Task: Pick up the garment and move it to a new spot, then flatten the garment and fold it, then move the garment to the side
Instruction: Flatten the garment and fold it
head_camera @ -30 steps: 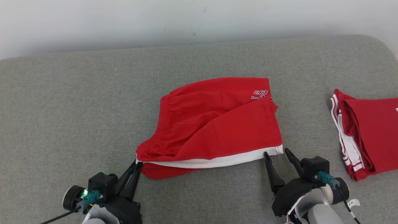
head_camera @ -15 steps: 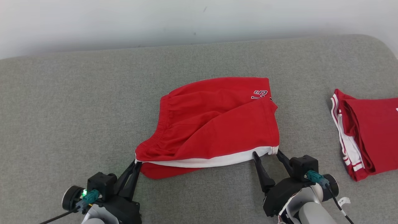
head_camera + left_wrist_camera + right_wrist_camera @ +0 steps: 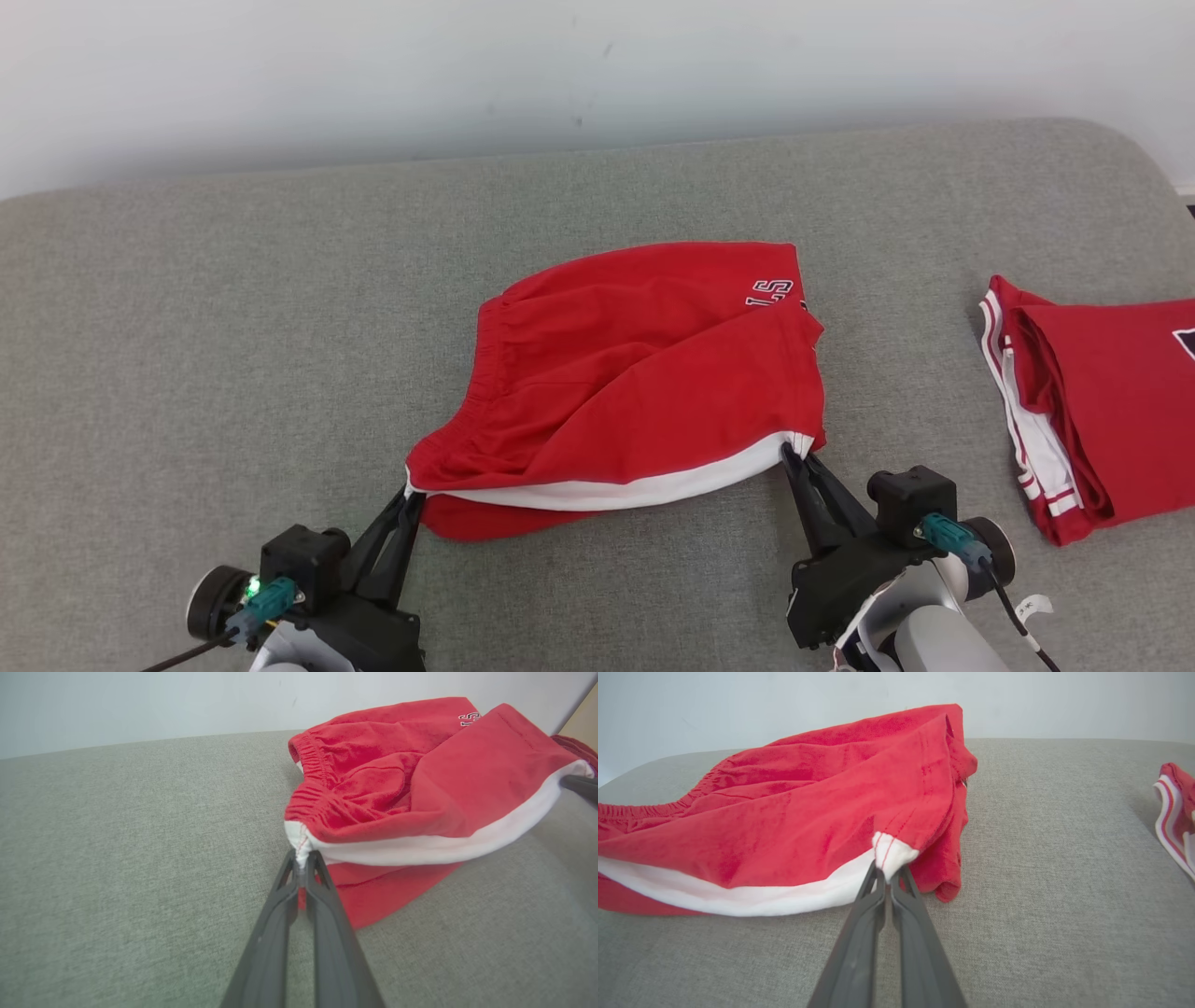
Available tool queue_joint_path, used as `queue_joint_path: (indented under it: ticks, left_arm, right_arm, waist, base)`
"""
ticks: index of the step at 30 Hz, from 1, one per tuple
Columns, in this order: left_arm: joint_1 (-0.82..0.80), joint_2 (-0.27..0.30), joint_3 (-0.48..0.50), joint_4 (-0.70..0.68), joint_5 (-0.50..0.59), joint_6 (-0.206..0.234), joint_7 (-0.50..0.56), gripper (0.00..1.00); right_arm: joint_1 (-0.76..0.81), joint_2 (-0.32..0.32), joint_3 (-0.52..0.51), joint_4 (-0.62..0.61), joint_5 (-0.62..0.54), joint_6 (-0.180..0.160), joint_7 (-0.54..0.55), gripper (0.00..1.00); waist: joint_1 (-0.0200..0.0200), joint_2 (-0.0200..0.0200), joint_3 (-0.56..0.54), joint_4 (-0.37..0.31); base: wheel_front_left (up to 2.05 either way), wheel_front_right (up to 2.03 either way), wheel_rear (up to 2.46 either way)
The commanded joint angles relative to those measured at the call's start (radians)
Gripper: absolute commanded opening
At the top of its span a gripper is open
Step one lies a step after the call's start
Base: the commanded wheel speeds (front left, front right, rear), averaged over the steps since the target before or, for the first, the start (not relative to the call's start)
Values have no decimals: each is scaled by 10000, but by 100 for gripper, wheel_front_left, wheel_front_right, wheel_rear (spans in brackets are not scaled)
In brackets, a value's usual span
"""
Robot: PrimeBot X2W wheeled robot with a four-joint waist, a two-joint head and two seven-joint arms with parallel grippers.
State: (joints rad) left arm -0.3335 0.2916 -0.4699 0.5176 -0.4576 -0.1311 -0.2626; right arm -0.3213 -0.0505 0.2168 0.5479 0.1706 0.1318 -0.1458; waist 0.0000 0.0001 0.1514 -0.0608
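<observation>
My left pincer [image 3: 411, 495] is clamped on the white corner at the waistband end of the red shorts [image 3: 635, 373]. Its two fingers are pressed together, with the cloth pinched between the tips. My right pincer [image 3: 791, 455] is closed too, nipping the far end of the white band [image 3: 644, 487] at the leg-hem corner. The shorts lie ahead of both pincers on the grey cushion [image 3: 233, 327], bunched and folded over. Their near edge runs between my two grips, and the corners at my tips are lifted slightly. A red layer sags underneath, just beyond my left tips. Well off to the outer side of my right pincer lies a folded red garment [image 3: 1102, 401] with white stripes, apart from the shorts.
</observation>
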Motion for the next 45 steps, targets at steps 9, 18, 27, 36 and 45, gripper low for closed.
queue_joint_path:
  ticks: [9, 18, 27, 36, 45]
  left_arm:
    - [-505, 290, 155, -745, -799, 14, -25, 0]
    - [-3224, 1403, 7, -1475, -2885, 16, 875, 0]
    - [-7176, 2028, 809, -1791, -4136, 42, 1897, 0]
    - [-10654, 1849, 1846, -1644, -4107, 623, 1497, 0]
    - [-12173, 1534, 2475, -1367, -3970, 677, 322, 0]
  right_arm:
    - [-773, -131, 77, -632, 291, -27, 184, 0]
    - [-4066, -1016, 1350, -1118, 1620, -27, 1486, 0]
    - [-8495, -1723, 1355, -339, 2149, -27, 2051, 0]
    - [-11594, -1488, 286, 705, 1750, -37, 1385, 0]
    - [-13312, -974, -896, 1442, 240, -40, -225, 0]
  waist:
    - [0, -1, -30, -219]
    - [0, -1, 1353, -668]
    - [0, -1, 3986, -978]
    - [0, -1, 5374, -1119]
    - [0, -1, 5674, -1239]
  base:
    - [0, 0, 0]
    - [0, 0, 0]
    - [0, 0, 0]
    - [0, 0, 0]
    - [0, 0, 0]
